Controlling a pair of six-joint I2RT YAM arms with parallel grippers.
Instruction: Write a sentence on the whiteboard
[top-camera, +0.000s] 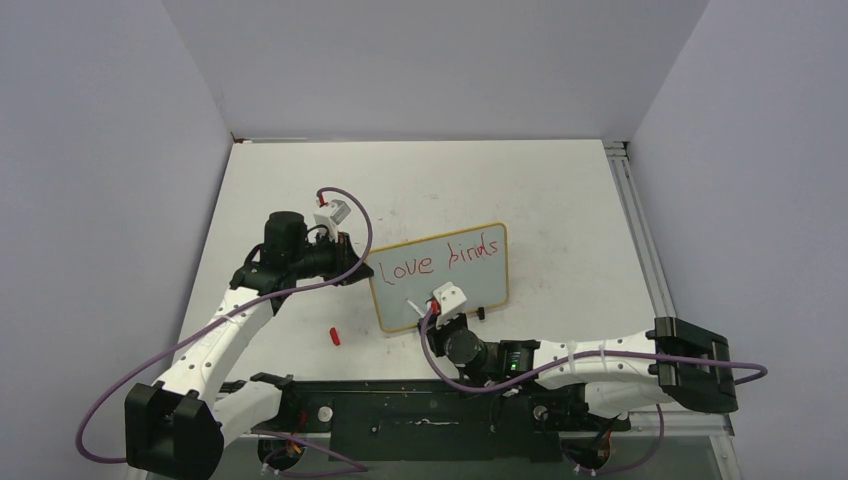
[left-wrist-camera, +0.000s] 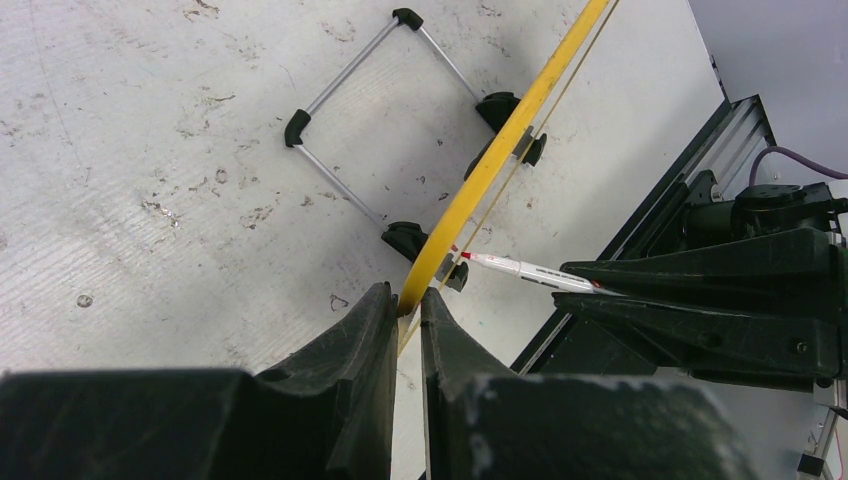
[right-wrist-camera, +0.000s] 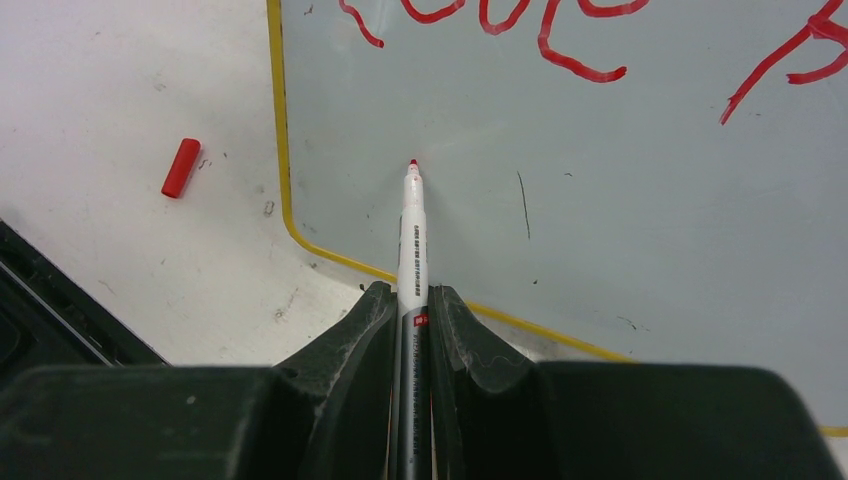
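Observation:
The whiteboard, with a yellow-tan frame, stands tilted at the table's middle. The sentence reads "love birds" in red on one line, and the board below it is blank. My left gripper is shut on the board's left frame edge, pinched between its fingertips. My right gripper is shut on a white marker. Its red tip is at the board's lower left area. I cannot tell if it touches. The marker also shows in the left wrist view.
The red marker cap lies on the table left of the board's lower corner, and also shows in the right wrist view. A wire stand with black feet props the board from behind. A black rail runs along the near edge.

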